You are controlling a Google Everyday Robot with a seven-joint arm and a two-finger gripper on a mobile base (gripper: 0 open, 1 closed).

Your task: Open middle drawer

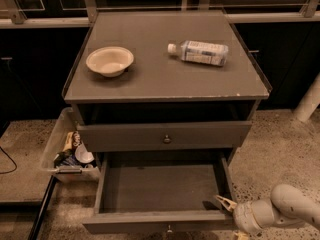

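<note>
The middle drawer point(200, 135) is a grey front with a small round knob point(166, 139), standing a little proud of the cabinet. Below it the bottom drawer point(160, 189) is pulled far out and empty, with its own knob point(170, 229) at the front edge. Above it is a dark recess point(165, 112) under the cabinet top. My gripper point(231, 217) is low at the right, at the right front corner of the bottom drawer and well below the middle drawer's knob. Its fingers point(223, 202) are spread apart and hold nothing.
On the cabinet top point(150, 79) lie a cream bowl point(110, 60) and a clear plastic bottle point(200, 52) on its side. A clear bin point(67, 151) of odds and ends stands on the floor at the left. A white post point(307, 101) stands at the right.
</note>
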